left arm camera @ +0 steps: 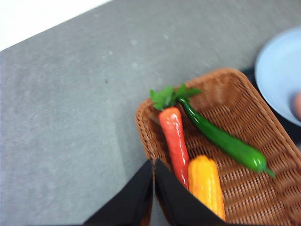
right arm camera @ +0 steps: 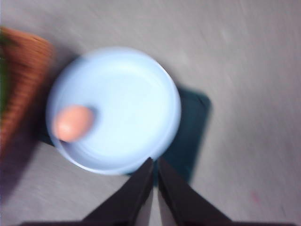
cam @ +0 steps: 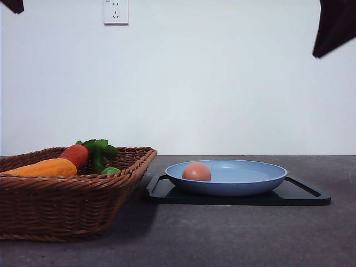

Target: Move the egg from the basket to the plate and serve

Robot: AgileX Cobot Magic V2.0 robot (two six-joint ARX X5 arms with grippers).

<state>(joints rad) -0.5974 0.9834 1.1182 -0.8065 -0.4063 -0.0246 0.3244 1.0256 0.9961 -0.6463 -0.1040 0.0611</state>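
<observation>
The pinkish-brown egg lies inside the light-blue plate, near its left rim. In the right wrist view the egg rests at the plate's edge nearest the basket. The brown wicker basket stands at the left and holds vegetables. My left gripper is shut with nothing in it, high above the basket's corner. My right gripper is also shut and empty, hovering above the plate's rim. Dark parts of both arms show at the front view's top corners.
A flat black tray sits under the plate. In the basket lie a red-orange carrot, a yellow-orange vegetable and a green pepper. Grey tabletop stretches around the basket and tray. A white wall with a socket stands behind.
</observation>
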